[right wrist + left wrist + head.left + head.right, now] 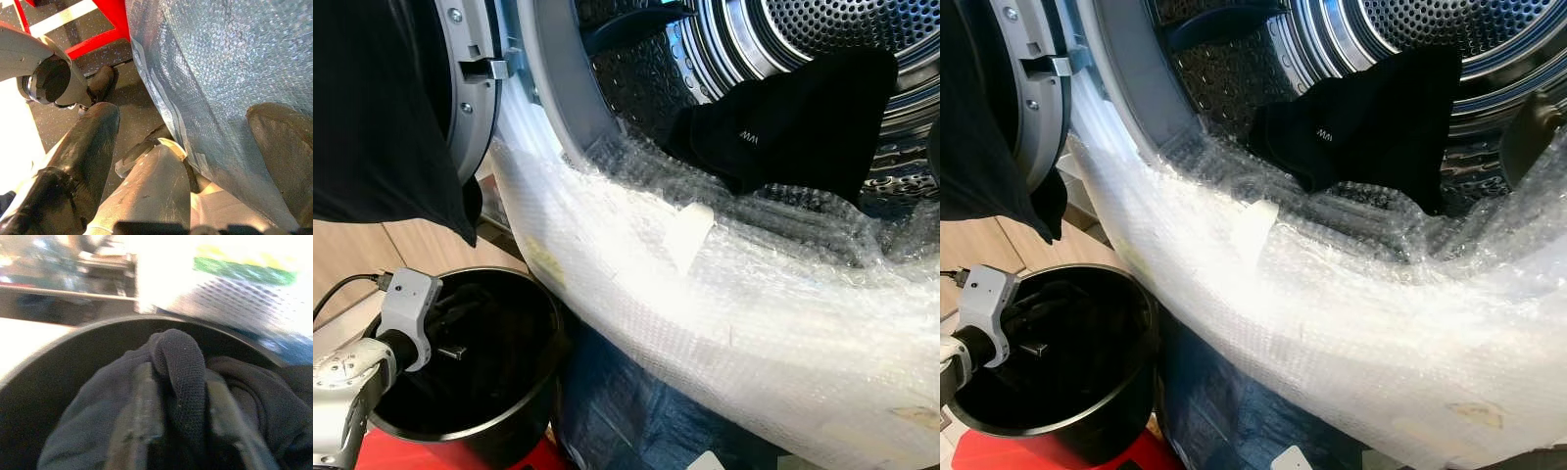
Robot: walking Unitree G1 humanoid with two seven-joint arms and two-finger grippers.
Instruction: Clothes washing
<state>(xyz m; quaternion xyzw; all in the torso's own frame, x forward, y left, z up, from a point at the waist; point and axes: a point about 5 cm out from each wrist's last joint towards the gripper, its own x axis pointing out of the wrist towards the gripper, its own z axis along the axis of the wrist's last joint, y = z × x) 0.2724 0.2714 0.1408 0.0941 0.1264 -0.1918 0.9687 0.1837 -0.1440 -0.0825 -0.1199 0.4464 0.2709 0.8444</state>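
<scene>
Down at the lower left of the left eye view, the left arm reaches into a black bucket (524, 411), its left gripper (450, 343) sunk among dark clothes (484, 323) there. Above, the washer's drum (783, 39) stands open, its front edge padded with bubble wrap (724, 304). One black garment (803, 122) lies draped over the drum's lower lip, partly inside. A dark cloth (372, 117) hangs at the upper left, by the door (475, 88).

From the right eye, the scene is the same: garment at the drum's lip, bucket below the wrap's left end, on something red (999, 455).

Along the left wrist's line of sight, the two fingers (139, 416) stand a little apart with a thick fold of dark knit cloth rising between them; they look closed onto it, and the rest of the pile fills the bucket around them.

At the right wrist, the right gripper (210, 161) hangs low beside the wrapped machine, over a dark floor (54, 122) and a red frame (110, 19). Its fingers are spread wide, holding nothing.

Judging by this, loading is under way: one piece has reached the drum, and the bucket seems to hold several more. The next piece is gripped but not yet lifted out. Closing the door and starting the wash remain.
</scene>
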